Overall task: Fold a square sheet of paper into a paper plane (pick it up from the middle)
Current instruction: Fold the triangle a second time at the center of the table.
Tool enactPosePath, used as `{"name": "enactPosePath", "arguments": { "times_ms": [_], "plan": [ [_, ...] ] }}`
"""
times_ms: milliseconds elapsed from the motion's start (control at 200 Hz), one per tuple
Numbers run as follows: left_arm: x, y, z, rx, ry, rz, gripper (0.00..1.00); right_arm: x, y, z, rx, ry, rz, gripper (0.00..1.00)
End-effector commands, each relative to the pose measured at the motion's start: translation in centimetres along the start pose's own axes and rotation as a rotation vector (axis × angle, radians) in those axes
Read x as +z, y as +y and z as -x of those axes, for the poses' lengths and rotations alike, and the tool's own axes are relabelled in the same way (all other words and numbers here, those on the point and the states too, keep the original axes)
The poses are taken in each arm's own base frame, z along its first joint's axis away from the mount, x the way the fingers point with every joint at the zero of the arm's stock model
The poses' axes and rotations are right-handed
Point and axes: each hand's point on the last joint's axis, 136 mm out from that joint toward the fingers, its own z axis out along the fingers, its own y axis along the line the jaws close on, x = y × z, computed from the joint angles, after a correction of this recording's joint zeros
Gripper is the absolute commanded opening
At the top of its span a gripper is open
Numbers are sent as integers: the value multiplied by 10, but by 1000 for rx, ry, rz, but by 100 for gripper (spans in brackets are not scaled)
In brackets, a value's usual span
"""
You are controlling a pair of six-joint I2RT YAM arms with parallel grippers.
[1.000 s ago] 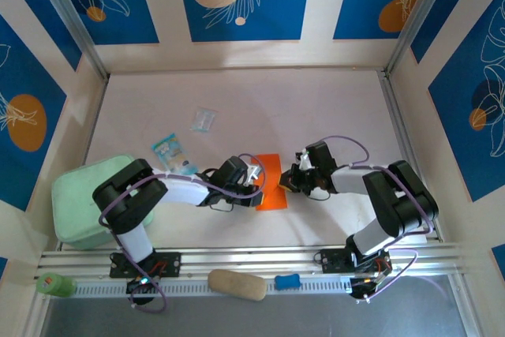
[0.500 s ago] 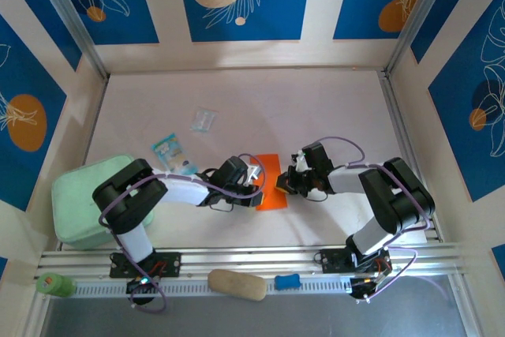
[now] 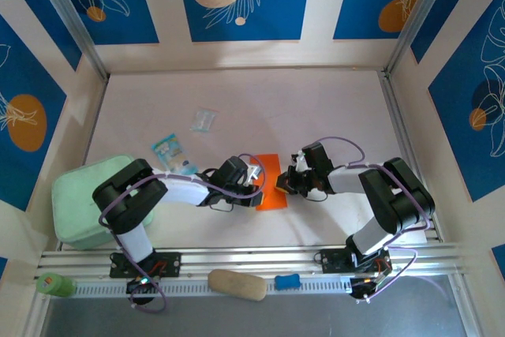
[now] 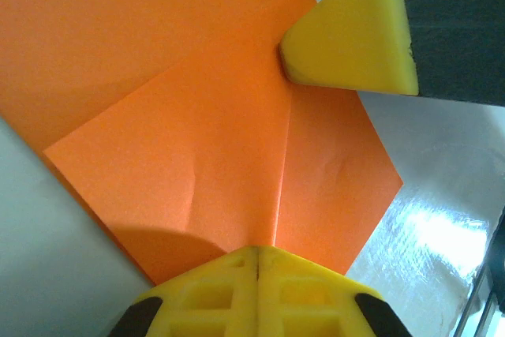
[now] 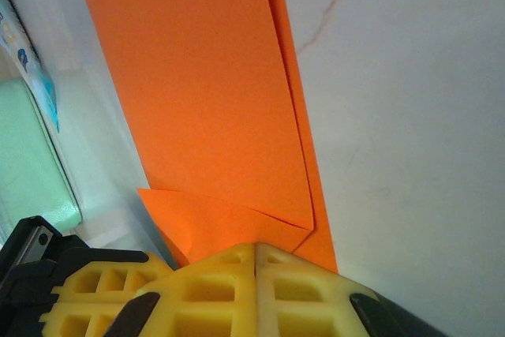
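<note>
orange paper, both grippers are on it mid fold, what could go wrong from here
1. The left gripper and right gripper are both shut and seem only to press on the orange paper. On the glossy table it may slide rather than crease.
2. In the right wrist view the folded layers' long edges are not flush, so pressing now could set a crooked crease.

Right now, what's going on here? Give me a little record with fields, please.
Paper: orange sheet, partly folded, flat on the white table
Left gripper: shut, tip at the paper's edge
Right gripper: shut, tip at the opposite edge
Nearby: mint green pad, blue-and-white packet, clear wrapper
</note>
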Motion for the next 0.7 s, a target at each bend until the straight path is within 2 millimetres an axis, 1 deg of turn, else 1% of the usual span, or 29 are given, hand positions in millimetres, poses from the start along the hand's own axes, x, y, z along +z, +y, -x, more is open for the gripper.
{"name": "enactPosePath", "arguments": {
  "times_ms": [0,125,400,695],
  "plan": [
    [2,35,-30,-64,98,121,0,1,-8,-4,23,12,-26,2],
    [2,36,-31,-67,100,123,0,1,-7,-4,21,12,-25,2],
    [4,36,-32,-69,107,122,0,2,-12,-6,29,16,-34,2],
    [4,35,-30,-68,104,122,0,1,-9,-4,21,10,-29,2]
  ]
}}
